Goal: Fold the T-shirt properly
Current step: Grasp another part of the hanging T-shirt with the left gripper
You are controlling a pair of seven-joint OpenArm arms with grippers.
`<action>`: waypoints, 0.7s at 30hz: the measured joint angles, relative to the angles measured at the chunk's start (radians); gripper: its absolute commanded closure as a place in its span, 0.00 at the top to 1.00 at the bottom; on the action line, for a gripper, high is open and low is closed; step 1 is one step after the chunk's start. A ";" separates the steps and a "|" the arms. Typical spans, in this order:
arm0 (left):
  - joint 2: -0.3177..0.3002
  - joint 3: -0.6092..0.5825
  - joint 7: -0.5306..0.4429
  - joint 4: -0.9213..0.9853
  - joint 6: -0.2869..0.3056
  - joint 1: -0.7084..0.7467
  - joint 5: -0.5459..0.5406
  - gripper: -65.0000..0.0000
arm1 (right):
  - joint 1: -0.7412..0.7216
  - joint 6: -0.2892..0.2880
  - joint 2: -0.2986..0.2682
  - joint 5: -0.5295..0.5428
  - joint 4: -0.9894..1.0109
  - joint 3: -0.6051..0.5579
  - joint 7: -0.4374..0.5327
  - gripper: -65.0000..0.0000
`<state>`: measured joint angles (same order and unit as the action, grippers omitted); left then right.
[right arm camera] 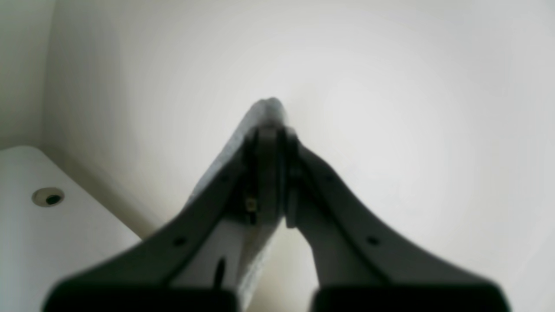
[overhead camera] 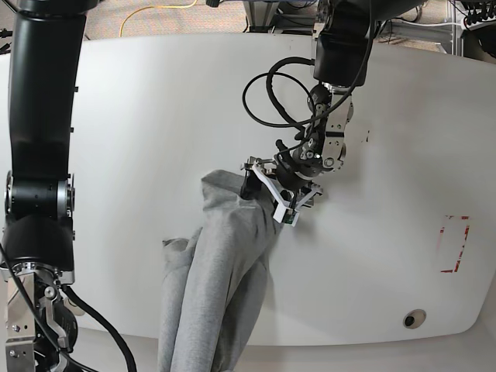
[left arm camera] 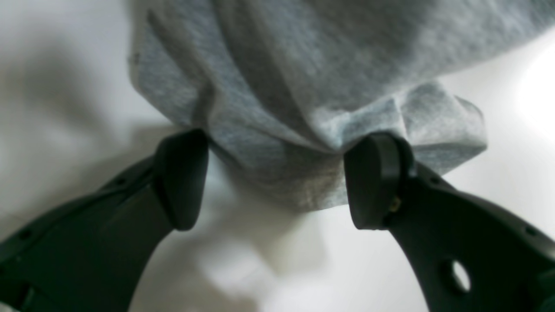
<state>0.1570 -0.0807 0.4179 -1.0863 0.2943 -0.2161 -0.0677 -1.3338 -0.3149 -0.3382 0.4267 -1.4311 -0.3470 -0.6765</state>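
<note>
So the T-shirt [overhead camera: 221,271] is nowhere near flat right now. It's bunched into a long rope-ish bundle running from about the middle of the white table [overhead camera: 155,116] down toward the near edge, where it drapes off out of sight.

The left gripper [left arm camera: 271,177] sits right at the far, upper end of that bundle. In its wrist view the jaws stand wide apart with a bunched corner of grey cotton lying between the two pads, touching or almost touching them, but not pinched. Looks to me like it's about to close on it.

The right gripper [right arm camera: 271,130] is clamped shut on a thin edge of the grey fabric, held up off the table as far as I can tell; the base view doesn't show it.

Key thing: the shirt's long axis points from the left gripper toward the near table edge, so my guess is any spreading has to go sideways across that line.
</note>
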 measured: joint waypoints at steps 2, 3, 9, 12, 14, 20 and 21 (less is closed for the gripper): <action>0.000 -0.001 0.000 0.001 -0.003 -0.002 0.000 0.72 | 0.000 0.000 0.000 0.001 0.000 0.000 0.000 0.00; 0.000 -0.001 0.000 0.002 -0.003 -0.005 0.000 0.72 | 0.000 0.000 -0.002 0.000 0.000 0.000 0.000 0.00; 0.000 -0.003 -0.018 0.080 -0.005 -0.059 0.000 0.64 | 0.000 0.000 -0.011 0.001 0.000 0.000 0.003 0.00; 0.000 -0.003 -0.031 0.137 -0.007 -0.094 0.000 0.46 | 0.002 0.000 -0.011 0.000 0.000 0.000 0.002 0.00; 0.000 -0.002 -0.042 0.167 -0.009 -0.110 0.000 0.34 | 0.002 0.000 -0.013 0.002 0.000 0.000 0.002 0.00; -0.005 0.002 -0.082 0.209 -0.018 -0.121 -0.004 0.05 | 0.008 0.000 -0.014 0.000 0.000 0.000 0.005 0.00; -0.005 0.002 -0.085 0.209 -0.018 -0.119 -0.006 0.00 | 0.010 0.000 -0.014 0.000 0.000 0.000 0.006 0.00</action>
<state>0.1520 -0.0788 0.3325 -0.8768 0.2764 -0.3347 -0.0734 -1.3235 -0.3149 -0.3519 0.4271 -1.4311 -0.3470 -0.6701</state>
